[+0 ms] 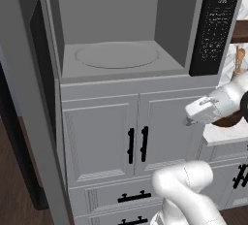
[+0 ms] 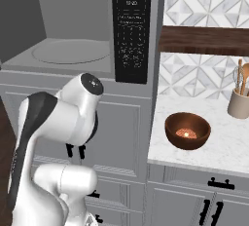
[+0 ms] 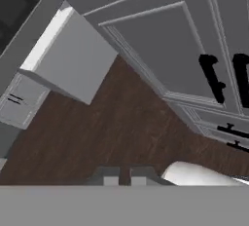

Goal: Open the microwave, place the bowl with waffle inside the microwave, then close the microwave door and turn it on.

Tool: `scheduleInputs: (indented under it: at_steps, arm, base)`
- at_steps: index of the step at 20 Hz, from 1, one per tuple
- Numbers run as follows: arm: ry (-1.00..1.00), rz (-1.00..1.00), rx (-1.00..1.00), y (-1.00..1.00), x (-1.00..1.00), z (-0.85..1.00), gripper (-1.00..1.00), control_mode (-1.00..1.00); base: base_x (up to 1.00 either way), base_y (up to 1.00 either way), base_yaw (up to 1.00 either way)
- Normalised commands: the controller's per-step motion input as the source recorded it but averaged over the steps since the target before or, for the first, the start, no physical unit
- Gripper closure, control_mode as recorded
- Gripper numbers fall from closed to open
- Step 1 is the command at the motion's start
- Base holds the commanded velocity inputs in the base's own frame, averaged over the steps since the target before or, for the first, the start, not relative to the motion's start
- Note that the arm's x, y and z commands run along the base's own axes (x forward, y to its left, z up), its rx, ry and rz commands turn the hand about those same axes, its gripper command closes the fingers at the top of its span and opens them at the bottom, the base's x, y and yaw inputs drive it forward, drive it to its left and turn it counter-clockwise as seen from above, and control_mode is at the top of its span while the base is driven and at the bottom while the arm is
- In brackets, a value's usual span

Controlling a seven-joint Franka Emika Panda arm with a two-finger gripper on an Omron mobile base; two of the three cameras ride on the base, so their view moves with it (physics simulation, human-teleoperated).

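Note:
The microwave [image 1: 116, 30] stands open, its grey cavity bare with the round turntable [image 1: 116, 55] inside and the black control panel [image 1: 215, 23] on its right. The microwave door [image 1: 24, 103] is swung out wide to the left. The reddish-brown bowl [image 2: 187, 130] sits on the white marble counter [image 2: 228, 147] right of the microwave, a waffle piece in it. My gripper [image 1: 190, 117] hangs in front of the lower cabinets, just left of the bowl and apart from it. In the hand view the fingertips [image 3: 111, 176] sit close together with nothing between them, pointing at the floor.
Grey panelled cabinet doors with short black handles [image 1: 137, 144] lie below the microwave, drawers beneath them. A beige utensil jar [image 2: 238, 104] stands at the counter's back right, under a dark wooden shelf [image 2: 204, 40]. Dark wood floor [image 3: 112, 132] lies below the open door.

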Motion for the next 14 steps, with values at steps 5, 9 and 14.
scheduleInputs:
  at_steps: [5,9,14]
  arm:
    - [0.41,-0.27,0.0,-1.0,0.0,-0.14,-1.0,-1.0]
    - [0.06,-0.09,-0.11,-1.0,0.19,-0.42,-1.0,-1.0]
    - [0.0,0.0,-0.22,-1.0,0.29,-0.46,-1.0,-1.0]
  base:
    - [0.0,0.0,0.0]
    - [0.0,0.0,0.0]
    - [0.0,0.0,0.0]
